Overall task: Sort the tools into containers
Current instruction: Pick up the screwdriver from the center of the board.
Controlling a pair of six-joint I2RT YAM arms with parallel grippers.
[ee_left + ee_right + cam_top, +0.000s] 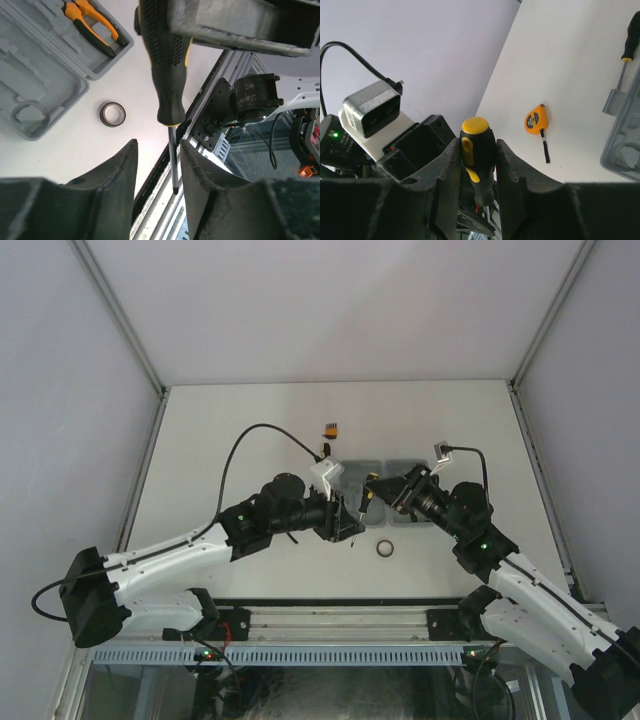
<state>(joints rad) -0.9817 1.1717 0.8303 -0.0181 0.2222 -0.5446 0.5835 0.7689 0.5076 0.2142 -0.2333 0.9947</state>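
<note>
My right gripper (pixel 476 143) is shut on the black-and-yellow handle of a screwdriver (pixel 478 152), held in the air above the table. Its shaft (pixel 173 160) points down between the fingers of my left gripper (pixel 159 150). Those jaws stand apart; the shaft is close to the right finger and clear of the left one. The grey tool case (pixel 30 75) lies open, with orange-handled pliers (pixel 90 25) in one half. A small black ring (pixel 112 114) lies on the table beside the case. In the top view both grippers (pixel 352 515) (pixel 375 485) meet over the case (pixel 402 464).
An orange tape measure (pixel 535 120) lies on the white table (pixel 570 65) left of the case, and is mostly hidden under my left arm in the top view. A second screwdriver (pixel 630 40) lies by the case's far edge (pixel 625 145). The table is below my left fingers.
</note>
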